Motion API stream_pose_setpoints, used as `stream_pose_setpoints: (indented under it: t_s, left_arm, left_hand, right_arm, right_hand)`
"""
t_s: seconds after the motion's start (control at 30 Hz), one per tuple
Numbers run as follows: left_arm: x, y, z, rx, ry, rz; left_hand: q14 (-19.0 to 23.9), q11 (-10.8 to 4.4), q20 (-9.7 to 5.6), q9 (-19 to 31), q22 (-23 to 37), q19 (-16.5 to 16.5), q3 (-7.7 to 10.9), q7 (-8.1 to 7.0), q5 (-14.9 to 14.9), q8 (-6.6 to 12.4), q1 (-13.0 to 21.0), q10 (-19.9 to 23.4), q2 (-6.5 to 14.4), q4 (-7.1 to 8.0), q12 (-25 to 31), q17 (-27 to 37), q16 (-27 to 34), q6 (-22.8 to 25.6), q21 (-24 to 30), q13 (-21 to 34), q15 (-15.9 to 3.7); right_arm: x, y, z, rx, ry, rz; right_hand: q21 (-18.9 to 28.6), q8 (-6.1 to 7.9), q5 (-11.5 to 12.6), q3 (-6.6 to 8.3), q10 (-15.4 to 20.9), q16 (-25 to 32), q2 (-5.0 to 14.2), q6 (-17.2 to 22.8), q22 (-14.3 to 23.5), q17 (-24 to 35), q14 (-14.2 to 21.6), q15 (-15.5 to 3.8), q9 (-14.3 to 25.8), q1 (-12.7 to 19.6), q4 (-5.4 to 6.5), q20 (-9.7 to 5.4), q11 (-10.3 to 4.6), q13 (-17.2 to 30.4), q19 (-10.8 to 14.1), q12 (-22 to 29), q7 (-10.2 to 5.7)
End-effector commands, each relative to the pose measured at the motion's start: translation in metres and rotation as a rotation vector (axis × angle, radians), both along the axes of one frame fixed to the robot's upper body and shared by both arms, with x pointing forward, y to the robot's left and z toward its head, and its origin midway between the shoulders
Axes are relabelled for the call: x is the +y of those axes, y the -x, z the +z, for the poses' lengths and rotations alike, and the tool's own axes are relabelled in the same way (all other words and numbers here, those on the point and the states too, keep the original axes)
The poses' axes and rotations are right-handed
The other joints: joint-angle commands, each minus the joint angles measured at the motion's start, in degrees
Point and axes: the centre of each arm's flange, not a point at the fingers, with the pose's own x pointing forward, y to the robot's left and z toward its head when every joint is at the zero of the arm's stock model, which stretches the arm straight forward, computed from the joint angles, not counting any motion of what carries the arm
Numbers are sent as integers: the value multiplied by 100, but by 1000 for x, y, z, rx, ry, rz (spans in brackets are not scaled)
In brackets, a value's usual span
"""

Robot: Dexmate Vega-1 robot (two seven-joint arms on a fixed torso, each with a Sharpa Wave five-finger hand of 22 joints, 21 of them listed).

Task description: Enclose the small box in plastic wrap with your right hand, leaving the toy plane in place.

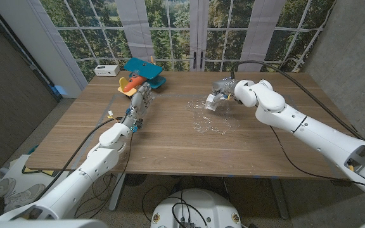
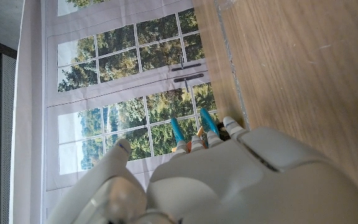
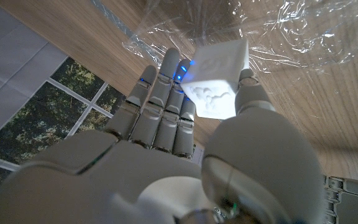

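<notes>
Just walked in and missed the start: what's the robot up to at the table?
The right hand is holding a small white box between thumb and fingers, over a crinkled sheet of plastic wrap spread on the wooden table. The box looks bare or barely covered, so the wrapping seems at an early stage. The left hand is stretched toward the toy plane at the far edge; whether it touches the plane is unclear.

Head overhead; wrists close on table (image 1: 170, 136)
</notes>
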Motion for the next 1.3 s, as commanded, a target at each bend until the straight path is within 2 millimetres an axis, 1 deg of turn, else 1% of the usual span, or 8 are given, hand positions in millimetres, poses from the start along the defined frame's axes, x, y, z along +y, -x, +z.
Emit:
stream_pose_setpoints:
  t_s: [0.03,0.4,0.67,1.13,1.23,1.3]
  left_arm:
    - [2,2,-2,10,-7,7]
    - [2,2,-4,15,-6,10]
    - [0,2,-5,18,-5,7]
    - [-1,0,-5,24,-5,9]
    - [-1,0,-5,25,-6,10]
    - [-1,0,-5,26,-7,10]
  left_hand:
    - [-898,46,29,10,34,-329,-27,-14,9,24,34,-753,35,13,-18,14,-10,-536,-12,22,30]
    - [-901,62,36,10,34,-325,-30,-21,8,13,33,-759,35,13,-20,14,-10,-544,-24,22,29]
    - [-903,35,35,10,35,-317,-31,-13,8,10,34,-760,37,13,-20,14,-10,-544,-31,22,30]
    - [-910,48,35,11,36,-318,-34,-17,8,3,34,-763,41,14,-19,14,-11,-549,-50,22,35]
    - [-912,46,36,11,36,-317,-34,-14,8,2,34,-765,42,14,-20,14,-12,-548,-52,22,34]
    - [-912,52,36,11,37,-316,-34,-18,8,2,34,-761,42,14,-18,14,-11,-547,-54,22,35]
  right_arm:
    - [-6,-15,-7,14,-10,-31]
    - [-12,-26,-16,34,-29,-50]
    - [-14,-32,-19,38,-32,-58]
    - [-12,-39,-25,61,-40,-42]
    - [-12,-40,-25,72,-45,-39]
    - [-12,-41,-25,79,-44,-37]
  right_hand:
    - [23,17,1,368,29,-24,829,677,12,30,90,-534,7,867,382,-20,-4,144,-9,17,-634]
    - [39,20,2,376,16,-65,821,675,11,25,99,-530,7,864,389,-23,-7,134,-7,6,-631]
    - [52,18,3,384,-7,-105,807,664,10,10,112,-536,7,862,392,-24,-7,114,-6,-16,-652]
    - [75,18,2,394,-21,-164,811,656,8,9,108,-524,5,859,402,-14,8,82,-9,-45,-650]
    - [84,-4,-2,398,-78,-225,797,604,7,-14,58,-489,2,842,412,11,44,59,-9,-84,-627]
    - [91,-40,-6,397,-153,-283,779,525,6,-43,12,-459,-3,821,420,22,36,37,-14,-129,-625]
